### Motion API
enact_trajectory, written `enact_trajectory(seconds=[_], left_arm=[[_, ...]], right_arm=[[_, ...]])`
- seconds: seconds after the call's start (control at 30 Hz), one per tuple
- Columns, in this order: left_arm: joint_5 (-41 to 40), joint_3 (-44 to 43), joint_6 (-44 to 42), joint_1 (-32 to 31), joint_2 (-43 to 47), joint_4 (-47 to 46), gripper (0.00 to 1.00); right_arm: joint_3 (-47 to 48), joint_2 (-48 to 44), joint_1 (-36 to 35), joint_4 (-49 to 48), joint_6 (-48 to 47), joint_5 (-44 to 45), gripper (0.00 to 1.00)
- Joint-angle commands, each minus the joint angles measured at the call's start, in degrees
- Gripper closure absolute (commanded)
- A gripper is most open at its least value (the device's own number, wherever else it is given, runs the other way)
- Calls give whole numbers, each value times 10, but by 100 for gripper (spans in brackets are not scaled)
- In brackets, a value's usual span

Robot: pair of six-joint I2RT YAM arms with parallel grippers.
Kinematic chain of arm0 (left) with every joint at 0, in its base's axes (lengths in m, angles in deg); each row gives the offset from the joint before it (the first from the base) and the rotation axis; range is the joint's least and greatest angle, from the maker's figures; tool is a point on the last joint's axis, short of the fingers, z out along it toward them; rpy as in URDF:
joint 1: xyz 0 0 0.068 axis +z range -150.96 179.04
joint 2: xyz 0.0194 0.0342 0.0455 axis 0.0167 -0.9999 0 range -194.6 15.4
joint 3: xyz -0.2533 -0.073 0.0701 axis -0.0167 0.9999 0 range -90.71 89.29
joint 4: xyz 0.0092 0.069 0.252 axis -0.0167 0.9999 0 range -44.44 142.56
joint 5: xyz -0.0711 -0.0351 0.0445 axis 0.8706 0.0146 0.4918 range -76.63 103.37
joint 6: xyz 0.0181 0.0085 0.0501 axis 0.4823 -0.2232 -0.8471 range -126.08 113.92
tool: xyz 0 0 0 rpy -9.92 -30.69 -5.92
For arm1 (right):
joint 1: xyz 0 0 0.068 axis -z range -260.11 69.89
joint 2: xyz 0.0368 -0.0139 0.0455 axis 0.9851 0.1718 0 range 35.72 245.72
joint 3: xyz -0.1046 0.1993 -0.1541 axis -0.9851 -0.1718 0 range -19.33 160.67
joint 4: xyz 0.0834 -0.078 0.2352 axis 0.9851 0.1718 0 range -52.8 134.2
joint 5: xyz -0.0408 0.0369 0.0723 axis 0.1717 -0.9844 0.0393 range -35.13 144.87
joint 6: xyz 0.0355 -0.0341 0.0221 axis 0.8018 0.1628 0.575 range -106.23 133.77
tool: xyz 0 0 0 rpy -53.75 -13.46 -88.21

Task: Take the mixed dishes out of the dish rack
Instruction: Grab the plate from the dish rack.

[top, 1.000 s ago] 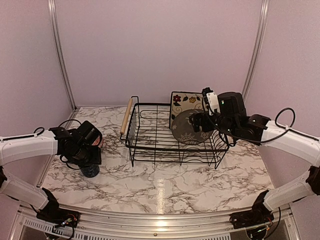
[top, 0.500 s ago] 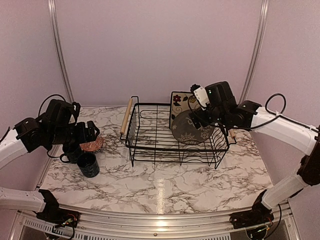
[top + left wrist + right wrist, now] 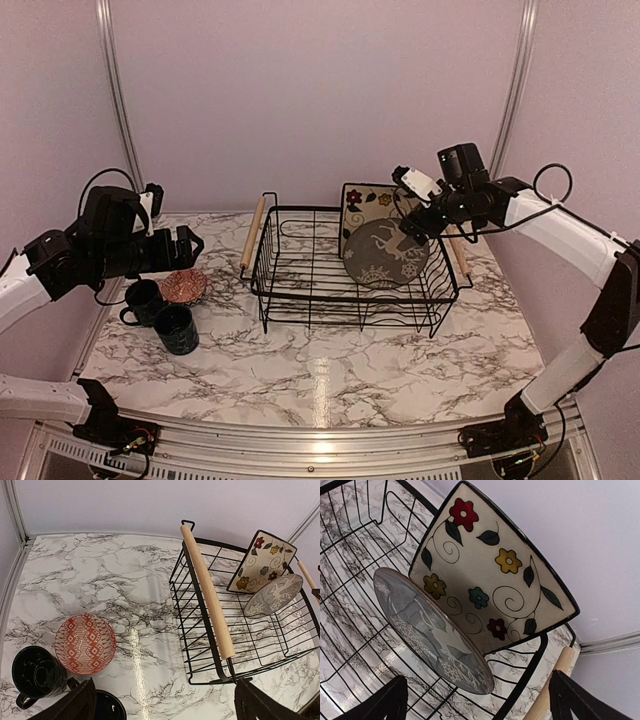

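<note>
The black wire dish rack [image 3: 300,290] stands mid-table, with the round grey plate [image 3: 387,253] and the square cream floral plate [image 3: 370,203] leaning upright at its right end. My right gripper [image 3: 420,225] hovers open just above and in front of those plates; in the right wrist view both the floral plate [image 3: 495,575] and the grey plate [image 3: 430,630] lie between its spread fingers [image 3: 380,702], untouched. Two dark mugs [image 3: 143,300] [image 3: 176,328] and the small red-patterned bowl [image 3: 183,287] sit on the table at left. My left gripper [image 3: 188,245] hangs open and empty above them.
The rack's wooden handles [image 3: 207,592] [image 3: 555,685] run along its short sides. Purple walls with metal posts [image 3: 118,100] close in the marble table [image 3: 330,370]. The bowl [image 3: 85,643] and one mug [image 3: 37,672] sit left of the rack in the left wrist view.
My left gripper opened, let go of the near mug and rose up and back. My right gripper moved from beside the grey plate and shifted back to the right.
</note>
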Motion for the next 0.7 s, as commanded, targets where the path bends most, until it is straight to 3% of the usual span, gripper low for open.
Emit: enact_trajectory(seconds=[0.0, 0.27, 0.67], left_arm=[[15, -27, -27, 1, -15, -2, 1], [10, -85, -38, 1, -53, 21, 1], [23, -87, -13, 1, -70, 14, 1]], right_arm=[[29, 17, 35, 55, -74, -173, 8], [140, 131, 90, 131, -107, -233, 10], [175, 188, 102, 151, -136, -308, 15]])
